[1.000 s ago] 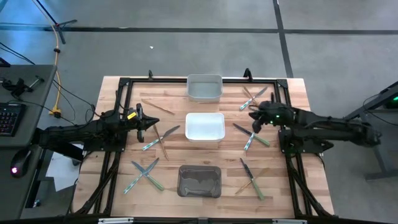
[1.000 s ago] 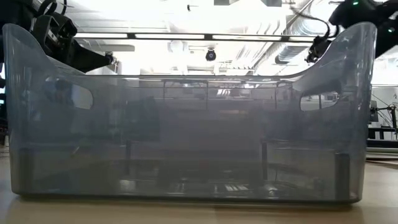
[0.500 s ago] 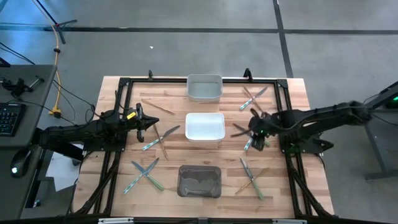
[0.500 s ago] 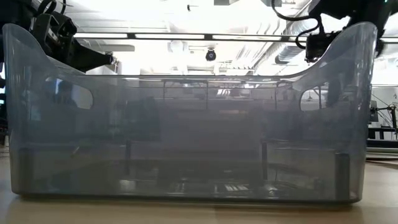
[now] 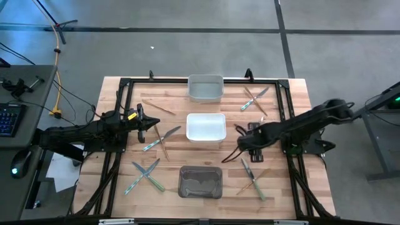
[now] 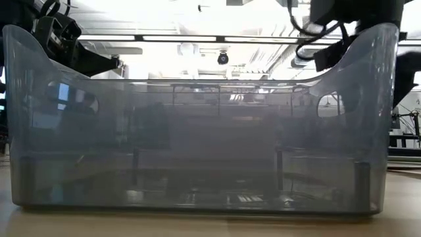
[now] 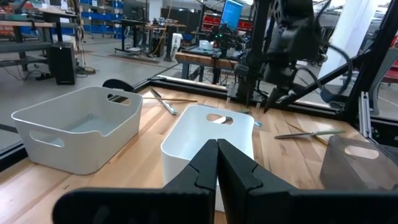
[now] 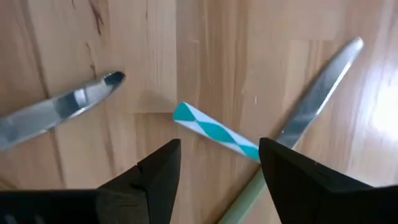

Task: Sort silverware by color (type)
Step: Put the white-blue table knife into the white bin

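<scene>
Most of the silverware lies in crossed pairs on the wooden table. My right gripper is open and points down at the table right of the white bin. Its fingers stand on either side of the free end of a teal-and-white striped handle. A green-handled knife lies across that piece, and another knife blade lies beside it. Whether a finger touches the striped handle, I cannot tell. My left gripper waits shut at the table's left, above a pair of pieces.
A light grey bin stands at the far edge and a dark translucent bin at the near edge, filling the low view. More silverware lies far right, near right, near left and far left.
My right gripper has gone down and toward the table's near edge and a little leftward, tipping until its fingers point at the table, and has opened over the crossed pair right of the white bin. The silverware has stayed where it was.
</scene>
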`<state>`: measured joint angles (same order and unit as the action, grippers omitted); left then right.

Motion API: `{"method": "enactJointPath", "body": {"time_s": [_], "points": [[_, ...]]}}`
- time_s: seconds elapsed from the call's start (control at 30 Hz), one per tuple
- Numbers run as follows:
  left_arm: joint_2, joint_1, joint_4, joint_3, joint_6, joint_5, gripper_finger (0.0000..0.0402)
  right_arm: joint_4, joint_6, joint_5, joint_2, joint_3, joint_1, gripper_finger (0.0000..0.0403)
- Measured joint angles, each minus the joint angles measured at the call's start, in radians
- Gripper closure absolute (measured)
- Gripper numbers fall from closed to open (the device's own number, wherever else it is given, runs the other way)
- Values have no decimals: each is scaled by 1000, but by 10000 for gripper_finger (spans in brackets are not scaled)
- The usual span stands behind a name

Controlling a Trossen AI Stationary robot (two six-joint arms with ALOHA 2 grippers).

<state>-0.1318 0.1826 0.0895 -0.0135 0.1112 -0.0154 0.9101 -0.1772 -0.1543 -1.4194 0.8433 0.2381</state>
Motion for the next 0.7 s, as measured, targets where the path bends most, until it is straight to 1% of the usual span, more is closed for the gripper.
{"method": "enactJointPath", "body": {"time_s": [0.23,0.43,0.57,0.7], "points": [[0,0,-27,0,-1,0,401,65,187,-12,-178,52,-2,198],[0,0,-59,0,-17,0,401,77,274,-41,-266,62,-3,214],[0,0,-72,0,-18,0,401,74,291,-44,-289,62,-2,249],[0,0,-71,0,-19,1,401,43,287,-45,-295,61,-3,311]]}}
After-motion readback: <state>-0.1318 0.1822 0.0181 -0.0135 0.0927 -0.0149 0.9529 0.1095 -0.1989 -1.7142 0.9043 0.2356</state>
